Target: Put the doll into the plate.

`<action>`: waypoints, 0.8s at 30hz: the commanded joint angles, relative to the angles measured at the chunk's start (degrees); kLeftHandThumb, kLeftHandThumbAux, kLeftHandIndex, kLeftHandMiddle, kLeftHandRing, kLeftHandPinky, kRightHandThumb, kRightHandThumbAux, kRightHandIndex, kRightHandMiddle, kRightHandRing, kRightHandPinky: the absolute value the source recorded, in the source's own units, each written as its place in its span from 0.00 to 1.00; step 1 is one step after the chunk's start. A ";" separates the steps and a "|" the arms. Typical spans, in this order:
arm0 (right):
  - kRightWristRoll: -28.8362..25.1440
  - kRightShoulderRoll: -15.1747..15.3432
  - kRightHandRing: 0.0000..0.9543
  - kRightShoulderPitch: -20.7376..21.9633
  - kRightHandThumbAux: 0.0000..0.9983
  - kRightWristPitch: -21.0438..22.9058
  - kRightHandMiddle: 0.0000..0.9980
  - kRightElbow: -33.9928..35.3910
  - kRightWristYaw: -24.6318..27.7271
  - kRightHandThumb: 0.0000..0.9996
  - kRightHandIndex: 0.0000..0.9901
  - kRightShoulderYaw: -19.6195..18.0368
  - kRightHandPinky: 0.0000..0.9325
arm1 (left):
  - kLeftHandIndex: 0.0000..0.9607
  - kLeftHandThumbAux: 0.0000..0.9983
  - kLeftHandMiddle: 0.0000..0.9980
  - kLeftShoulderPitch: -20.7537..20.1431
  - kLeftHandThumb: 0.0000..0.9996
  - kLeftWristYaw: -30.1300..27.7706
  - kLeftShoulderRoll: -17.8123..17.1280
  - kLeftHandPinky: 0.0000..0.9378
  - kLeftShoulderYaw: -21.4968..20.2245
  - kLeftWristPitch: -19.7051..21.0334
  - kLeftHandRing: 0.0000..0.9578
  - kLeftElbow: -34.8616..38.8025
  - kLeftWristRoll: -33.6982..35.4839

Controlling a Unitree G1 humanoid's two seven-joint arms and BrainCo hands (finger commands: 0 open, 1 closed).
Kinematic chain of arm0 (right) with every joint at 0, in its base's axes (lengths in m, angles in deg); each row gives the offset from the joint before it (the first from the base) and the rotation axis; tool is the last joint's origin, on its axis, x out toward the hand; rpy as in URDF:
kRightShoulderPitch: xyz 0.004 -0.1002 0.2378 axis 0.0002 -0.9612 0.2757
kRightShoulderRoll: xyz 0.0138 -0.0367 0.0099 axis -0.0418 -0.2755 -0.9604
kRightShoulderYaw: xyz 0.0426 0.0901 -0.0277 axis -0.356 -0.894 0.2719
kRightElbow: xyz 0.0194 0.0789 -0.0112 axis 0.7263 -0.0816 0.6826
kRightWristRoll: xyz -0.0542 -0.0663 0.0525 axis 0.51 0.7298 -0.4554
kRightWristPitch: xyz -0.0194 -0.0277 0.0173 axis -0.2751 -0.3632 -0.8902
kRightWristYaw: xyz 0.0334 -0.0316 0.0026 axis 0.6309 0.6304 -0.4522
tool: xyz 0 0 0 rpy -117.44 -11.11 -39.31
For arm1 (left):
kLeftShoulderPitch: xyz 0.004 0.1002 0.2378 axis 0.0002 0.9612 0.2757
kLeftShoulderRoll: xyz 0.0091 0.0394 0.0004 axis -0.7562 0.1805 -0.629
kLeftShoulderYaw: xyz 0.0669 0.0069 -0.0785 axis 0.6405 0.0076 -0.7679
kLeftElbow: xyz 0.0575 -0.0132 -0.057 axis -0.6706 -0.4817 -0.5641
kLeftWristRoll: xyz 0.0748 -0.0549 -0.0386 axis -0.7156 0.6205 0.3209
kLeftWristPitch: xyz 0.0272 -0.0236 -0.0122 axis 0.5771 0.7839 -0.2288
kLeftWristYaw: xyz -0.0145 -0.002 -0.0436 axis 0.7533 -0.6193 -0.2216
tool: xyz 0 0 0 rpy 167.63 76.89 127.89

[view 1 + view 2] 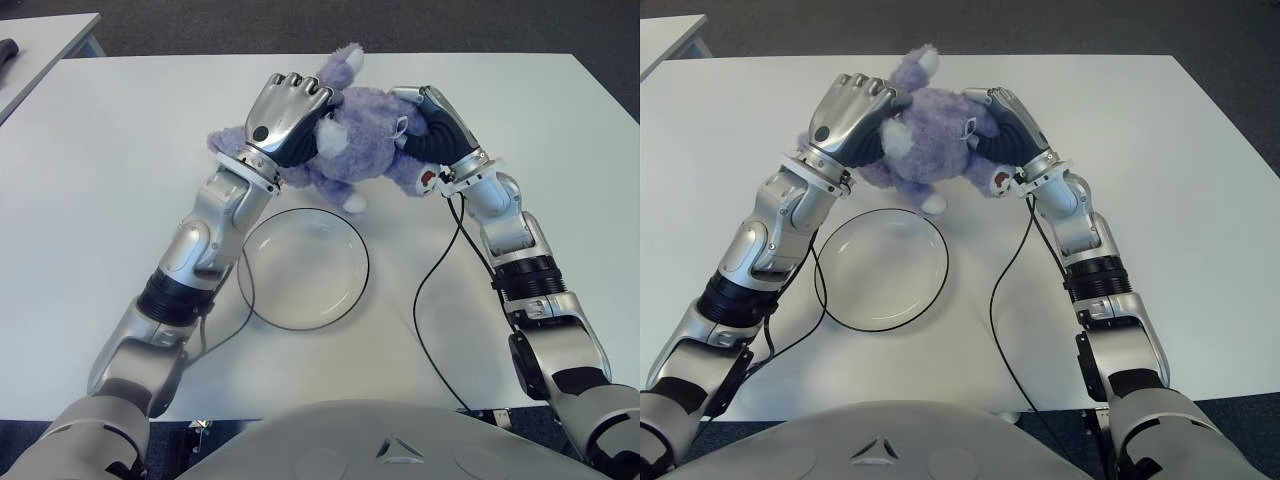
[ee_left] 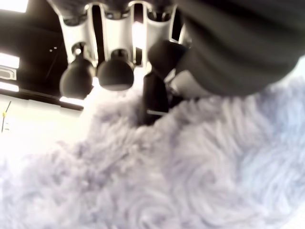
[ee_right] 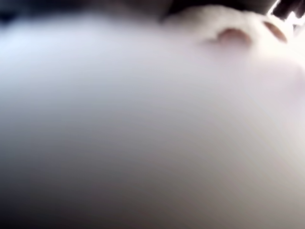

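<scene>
Two hands clamp the fluffy purple plush doll point(image 1: 352, 140): left hand point(image 1: 288, 115) at nine o'clock, right hand point(image 1: 432, 125) at three. At six o'clock, the clear round glass plate point(image 1: 268, 300) lies on the white counter point(image 1: 100, 180).

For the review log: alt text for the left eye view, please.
Both robot hands clasp a purple plush doll from either side, left hand and right hand, just beyond an empty clear plate on a white table.

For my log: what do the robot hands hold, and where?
The purple doll, pressed between left robot hand and right robot hand at its two sides.
</scene>
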 commanded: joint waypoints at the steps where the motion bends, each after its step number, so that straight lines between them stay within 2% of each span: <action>1: -0.48 -1.85 0.91 2.01 0.71 -2.09 0.86 1.84 0.28 0.72 0.44 1.16 0.94 | 0.42 0.67 0.55 -0.35 0.85 -2.08 0.13 0.90 0.91 -1.13 0.87 0.91 -0.46; 6: -2.85 -1.40 0.91 0.25 0.71 -0.91 0.86 6.54 3.59 0.72 0.44 1.52 0.94 | 0.42 0.67 0.55 2.87 0.85 -3.68 -2.52 0.91 -1.34 -2.63 0.88 6.47 1.43; 12: -4.36 -1.01 0.91 -0.52 0.71 -0.48 0.86 8.18 6.36 0.72 0.44 1.73 0.94 | 0.42 0.67 0.55 4.69 0.85 -4.95 -3.40 0.91 -2.17 -2.79 0.88 8.64 2.07; 18: -5.40 -1.25 0.91 -0.88 0.71 -1.47 0.86 8.38 8.26 0.72 0.44 2.21 0.93 | 0.42 0.67 0.55 7.56 0.85 -7.75 -4.35 0.90 -3.25 -1.87 0.87 11.77 1.89; 24: -4.88 -2.74 0.91 -0.21 0.71 -3.85 0.87 7.29 8.16 0.72 0.44 3.66 0.93 | 0.42 0.67 0.56 10.87 0.85 -10.66 -4.83 0.92 -4.97 -0.20 0.87 15.63 1.16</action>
